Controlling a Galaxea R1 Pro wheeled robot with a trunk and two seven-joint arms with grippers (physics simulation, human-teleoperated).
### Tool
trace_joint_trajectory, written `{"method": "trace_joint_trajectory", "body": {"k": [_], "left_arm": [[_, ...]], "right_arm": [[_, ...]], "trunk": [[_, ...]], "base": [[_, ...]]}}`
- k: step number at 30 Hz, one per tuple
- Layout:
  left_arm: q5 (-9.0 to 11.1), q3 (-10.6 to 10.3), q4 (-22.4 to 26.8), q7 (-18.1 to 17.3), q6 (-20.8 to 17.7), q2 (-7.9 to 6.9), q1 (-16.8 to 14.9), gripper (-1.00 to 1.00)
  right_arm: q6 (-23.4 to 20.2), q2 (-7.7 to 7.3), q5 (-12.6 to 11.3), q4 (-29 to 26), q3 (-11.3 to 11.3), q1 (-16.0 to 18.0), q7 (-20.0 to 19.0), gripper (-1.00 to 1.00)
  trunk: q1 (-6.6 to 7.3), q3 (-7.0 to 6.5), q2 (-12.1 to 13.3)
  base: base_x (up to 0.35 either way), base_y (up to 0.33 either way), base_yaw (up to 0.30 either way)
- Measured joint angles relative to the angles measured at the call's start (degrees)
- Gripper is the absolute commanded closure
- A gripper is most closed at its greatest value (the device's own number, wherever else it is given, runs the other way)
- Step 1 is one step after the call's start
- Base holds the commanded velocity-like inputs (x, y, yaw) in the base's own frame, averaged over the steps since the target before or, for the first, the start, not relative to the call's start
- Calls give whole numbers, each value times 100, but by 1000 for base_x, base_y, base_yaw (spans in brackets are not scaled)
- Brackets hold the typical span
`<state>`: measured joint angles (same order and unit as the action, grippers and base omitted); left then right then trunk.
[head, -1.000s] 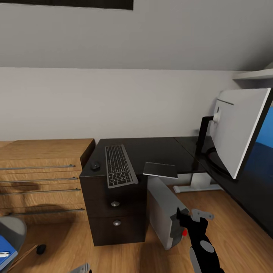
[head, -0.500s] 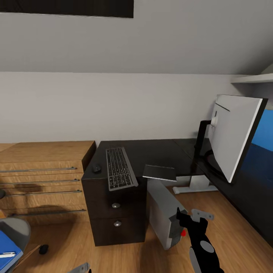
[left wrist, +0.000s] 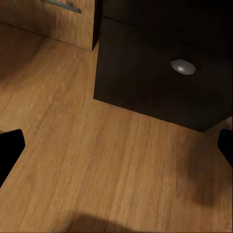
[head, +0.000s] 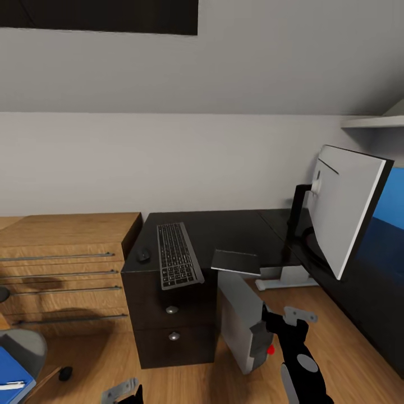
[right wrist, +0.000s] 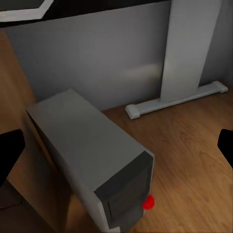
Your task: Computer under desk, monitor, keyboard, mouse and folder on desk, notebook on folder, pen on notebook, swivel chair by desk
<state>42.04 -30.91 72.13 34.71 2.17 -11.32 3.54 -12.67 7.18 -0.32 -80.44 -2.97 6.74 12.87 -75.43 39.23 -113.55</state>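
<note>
both fingers (right wrist: 9, 145) spread, tips cropped; computer (right wrist: 97, 155) front shadowed.

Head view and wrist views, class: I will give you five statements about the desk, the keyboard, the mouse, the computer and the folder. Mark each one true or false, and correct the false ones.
1. The keyboard lies on the desk. True.
2. The mouse sits on the floor beside the drawers. False: it rests on the desk top, right beside the keyboard.
3. The computer stands on the wooden floor with a red light on its front. True.
4. The monitor lies flat, face down on the desk. False: it stands upright on its foot.
5. The folder is on the desk next to the mouse. False: it is low at the head view's left edge, off the desk.
</note>
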Motion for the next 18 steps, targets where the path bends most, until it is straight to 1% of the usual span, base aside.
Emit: {"method": "trace_joint_trajectory", "body": {"k": [3,6,7,8,11,14,18], "left_arm": [[15,12,346,0,-217,-14,0,-100],[26,99,707,3,-649,-9,-1,-100],[23,153,827,6,-829,-4,-1,-100],[14,281,1046,15,-1184,9,-1,-100],[9,488,1316,20,-1638,50,0,-100],[7,665,1471,7,-1909,114,3,-100],[5,864,1568,-6,-2115,206,-41,-100]], "right_arm": [[-31,0,0,-112,52,0,9,-100],[-99,0,4,-295,128,0,20,-100],[-142,0,5,-372,150,0,25,-100],[-267,0,10,-534,184,0,38,-100],[-534,0,13,-750,218,4,79,-100],[-793,0,15,-856,234,25,129,-100],[-1070,-3,20,-921,246,91,171,-100]], "trunk": [[66,-54,120],[132,-108,241],[154,-126,281],[176,-144,321],[242,-198,441],[308,-251,562],[395,-323,722]], "base": [[0,0,0],[0,0,0],[0,0,0],[0,0,0],[0,0,0],[0,0,0],[0,0,0]]}}
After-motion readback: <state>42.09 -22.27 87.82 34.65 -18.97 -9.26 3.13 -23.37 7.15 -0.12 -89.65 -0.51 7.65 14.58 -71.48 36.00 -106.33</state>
